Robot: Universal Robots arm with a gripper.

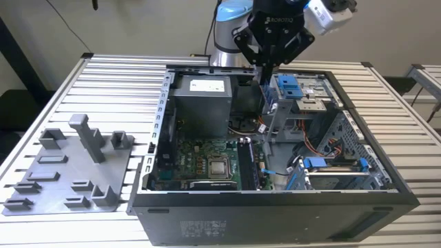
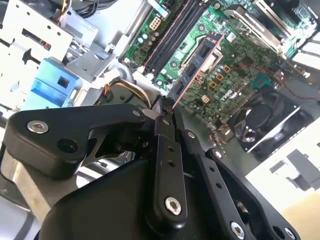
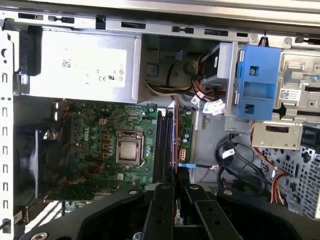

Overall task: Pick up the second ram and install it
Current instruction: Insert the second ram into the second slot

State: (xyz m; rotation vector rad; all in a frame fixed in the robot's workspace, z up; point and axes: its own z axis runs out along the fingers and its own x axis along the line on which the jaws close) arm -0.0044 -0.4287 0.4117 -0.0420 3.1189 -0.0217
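The second ram is in the gripper. The gripper's fingers are closed tight on the middle part of the stick. The rest of the stick reaches out about level on both sides of them.

In the second wrist view the ram pokes out past the fingertips. You can see black chips on its flat side. In the first wrist view the ram looks like a thin line, seen from its edge, coming out of the gripper.

The stick is up in the air and not in a slot yet. Right under the gripper is the open computer case, which lies on its side on the table.

Far below the ram is the green motherboard with its long black memory slots. Seen from the gripper, the ram lines up just beside those slots. The square silver chip sits a little further off to the side.

A grey power box and a blue bracket are in the case too. Well away from the gripper, outside the case on the exterior view's left, lies the grey tray with its upright posts.
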